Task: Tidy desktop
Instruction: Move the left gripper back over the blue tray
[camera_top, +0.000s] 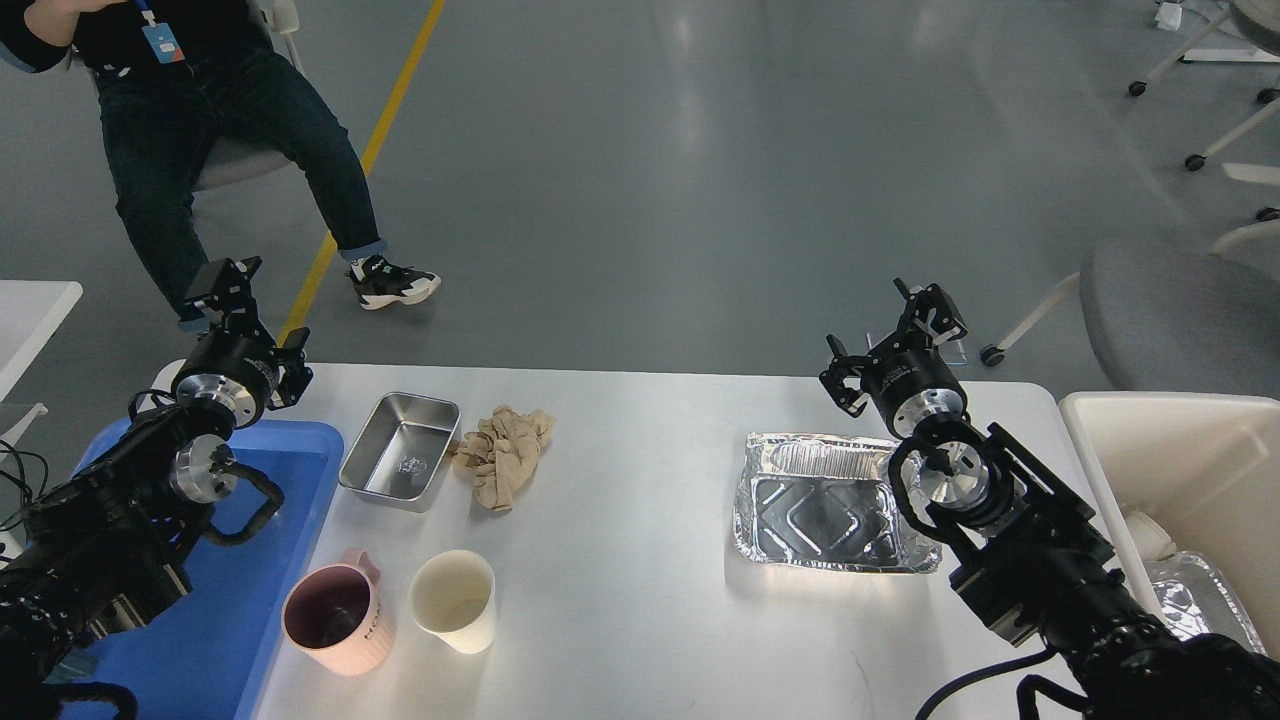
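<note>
So nothing's been picked up yet as far as I can tell. Both arms hang above the far edge of the desktop (620, 600), which stretches out wide and white below and between them. The left gripper (225, 285) is up past the table's back-left corner; it's dark and seen at an odd angle, so I honestly can't tell how far apart its fingers are, and I see nothing in it. The right gripper (925, 310) sits over the back-right edge with its fingers spread and nothing between them.

Just below and toward me from the right gripper is a crinkly foil tray (825, 500), and off to its right there's a white bin (1100, 430) with what looks like another foil piece inside. Near the left gripper, down and to its right, there's a steel pan (400, 450) with a crumpled beige cloth (505, 455) touching its side. Closer to me stand a pink mug (335, 610) and a paper cup (455, 600), just beside each other, right by the blue tray (290, 460) under the left arm.

My guess: we're at the picking-a-target stage. The foil tray is closest to the right gripper, so it'd need to drop, pinch the thin rim gently, and carry it over to the bin.
</note>
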